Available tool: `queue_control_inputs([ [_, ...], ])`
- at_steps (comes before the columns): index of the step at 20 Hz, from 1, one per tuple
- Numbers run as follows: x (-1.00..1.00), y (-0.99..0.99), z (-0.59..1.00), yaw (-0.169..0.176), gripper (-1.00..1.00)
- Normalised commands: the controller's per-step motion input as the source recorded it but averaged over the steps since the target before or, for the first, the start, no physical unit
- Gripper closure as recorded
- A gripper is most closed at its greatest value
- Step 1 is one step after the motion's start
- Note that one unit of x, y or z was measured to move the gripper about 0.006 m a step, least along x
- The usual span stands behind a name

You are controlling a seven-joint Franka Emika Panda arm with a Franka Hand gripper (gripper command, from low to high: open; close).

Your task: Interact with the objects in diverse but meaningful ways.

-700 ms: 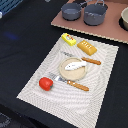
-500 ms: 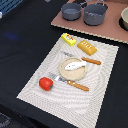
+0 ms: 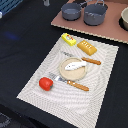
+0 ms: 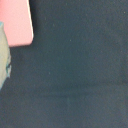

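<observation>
Cloth of a dark navy colour point(image 3: 25, 45) covers the whole work surface. On it lies a pale woven rectangular placemat point(image 3: 100, 85), and beyond that a pinkish-brown board point(image 3: 107, 31) carrying two grey metal pots point(image 3: 84, 11). A round beige plate point(image 3: 65, 72) sits mid-mat with a small white toy fish point(image 3: 74, 65) lying on it. Two wooden-handled pieces of cutlery flank the plate: one point(image 3: 91, 61) on the far side, one point(image 3: 76, 85) on the near side. An orange-brown toy bread loaf point(image 3: 87, 47) rests near the mat's far edge, just beside a yellow rectangular packet with a red label point(image 3: 69, 39) at the far corner. A red toy tomato point(image 3: 46, 83) sits near the mat's edge on the exterior view's left, apart from the plate. No gripper appears in either view; the wrist view shows only dark cloth, a pink corner point(image 4: 15, 22) and a pale grey-green object at the left edge.
</observation>
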Motion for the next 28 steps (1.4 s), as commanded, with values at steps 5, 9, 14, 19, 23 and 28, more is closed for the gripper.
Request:
queue_control_inputs([
  [5,0.37,-0.02,-0.44,-0.107,-1.00],
  [9,0.32,0.00,-0.43,-0.067,-1.00],
  [14,0.46,0.02,-0.35,-0.059,-1.00],
  [19,0.53,0.03,-0.31,-0.050,-1.00],
  [23,0.47,0.09,-0.30,-0.043,-1.00],
  [28,0.33,0.12,-0.32,-0.013,-1.00],
])
